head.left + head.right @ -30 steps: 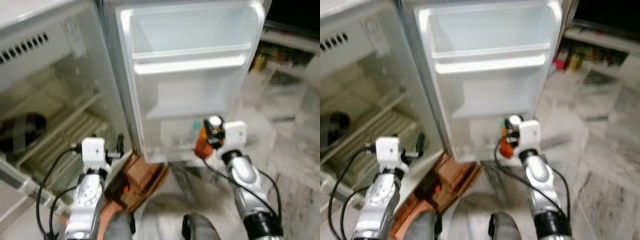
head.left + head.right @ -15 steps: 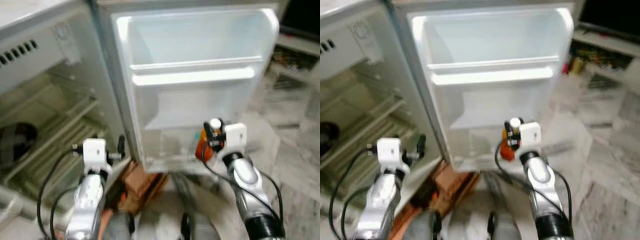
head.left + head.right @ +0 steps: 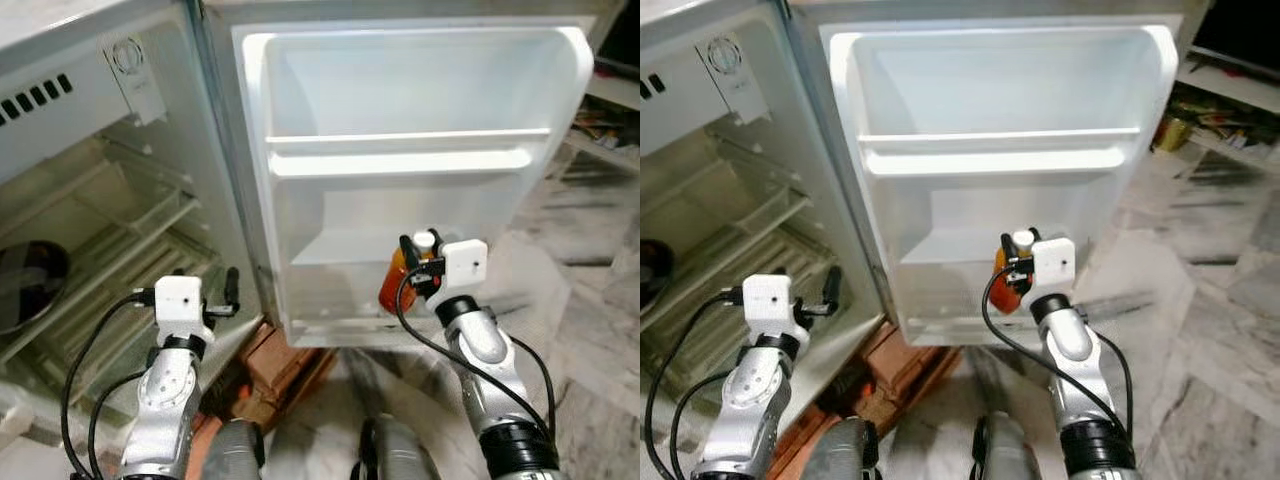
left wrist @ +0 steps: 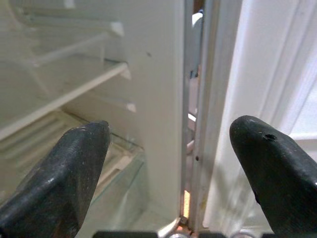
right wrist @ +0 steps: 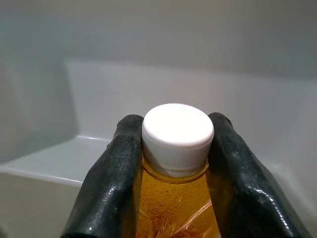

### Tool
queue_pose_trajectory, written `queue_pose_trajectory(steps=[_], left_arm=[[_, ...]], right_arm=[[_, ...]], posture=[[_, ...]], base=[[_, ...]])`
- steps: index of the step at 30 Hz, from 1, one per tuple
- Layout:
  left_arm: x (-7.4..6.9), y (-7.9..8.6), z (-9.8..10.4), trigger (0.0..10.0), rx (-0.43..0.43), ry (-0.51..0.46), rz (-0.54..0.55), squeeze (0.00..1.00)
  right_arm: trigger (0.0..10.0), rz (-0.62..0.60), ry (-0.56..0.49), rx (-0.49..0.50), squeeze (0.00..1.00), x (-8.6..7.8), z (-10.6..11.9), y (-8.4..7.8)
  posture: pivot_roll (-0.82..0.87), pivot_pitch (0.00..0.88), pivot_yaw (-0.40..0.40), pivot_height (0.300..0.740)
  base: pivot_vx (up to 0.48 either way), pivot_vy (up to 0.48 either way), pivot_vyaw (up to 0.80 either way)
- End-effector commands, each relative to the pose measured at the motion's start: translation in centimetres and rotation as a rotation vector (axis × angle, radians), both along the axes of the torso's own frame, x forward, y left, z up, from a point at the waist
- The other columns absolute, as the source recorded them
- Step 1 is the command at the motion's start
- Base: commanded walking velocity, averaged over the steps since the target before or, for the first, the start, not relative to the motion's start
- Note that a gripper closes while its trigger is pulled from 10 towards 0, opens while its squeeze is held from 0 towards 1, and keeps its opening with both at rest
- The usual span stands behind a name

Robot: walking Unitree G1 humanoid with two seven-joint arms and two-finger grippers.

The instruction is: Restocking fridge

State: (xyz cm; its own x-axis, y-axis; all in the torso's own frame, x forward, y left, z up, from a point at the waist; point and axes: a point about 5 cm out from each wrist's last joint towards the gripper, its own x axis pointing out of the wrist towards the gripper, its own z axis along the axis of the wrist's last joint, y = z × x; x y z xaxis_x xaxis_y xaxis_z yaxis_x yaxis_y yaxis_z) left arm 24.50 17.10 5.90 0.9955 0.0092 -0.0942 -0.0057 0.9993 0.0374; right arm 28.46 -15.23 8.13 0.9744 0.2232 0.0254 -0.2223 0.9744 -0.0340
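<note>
Your right gripper [image 5: 174, 163] has its two black fingers [image 5: 111, 183] closed tight against the neck of a clear plastic bottle of amber-orange liquid with a white ribbed screw cap [image 3: 399, 282], one finger on each side just under the cap. You hold the bottle upright, cap on top, in front of the lower part of the open white fridge door [image 3: 410, 110], with the door's lowest moulded shelf [image 3: 335, 318] just beside and below it. You cannot tell from these views whether the bottle's base touches that shelf. Higher on the door, a deep white bin with a long horizontal rail [image 3: 410, 160] runs across its width.

Your left gripper [image 4: 168, 168] has its fingers [image 4: 74, 168] spread wide with nothing between them. It points at the hinge edge where the door meets the pale fridge cabinet [image 3: 95, 200], near the cabinet's lower front corner.

Inside the cabinet you see pale shelves [image 3: 130, 235], a slotted vent panel at the top, and a dark round object [image 3: 25, 285] resting at the far left. A reddish-brown wooden block [image 3: 285, 365] sits on the marbled stone floor [image 3: 590, 330] under the door.
</note>
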Motion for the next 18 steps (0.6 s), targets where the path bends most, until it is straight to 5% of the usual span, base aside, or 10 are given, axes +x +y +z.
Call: queue_pose_trajectory(steps=[1,18], left_arm=[[-0.13,0.37,0.09,10.0,0.009,0.001,0.016,0.00],[0.19,0.53,0.36,10.0,0.025,-0.010,0.025,0.00]], right_arm=[[10.0,0.019,-0.025,0.011,0.00,0.23,0.57,0.60],[10.0,0.019,-0.037,0.020,0.00,0.49,0.78,0.81]], posture=[[-0.01,0.009,-0.011,0.662],[-0.01,0.008,-0.001,0.589]], base=[[0.000,0.000,0.00],[0.000,0.000,0.00]])
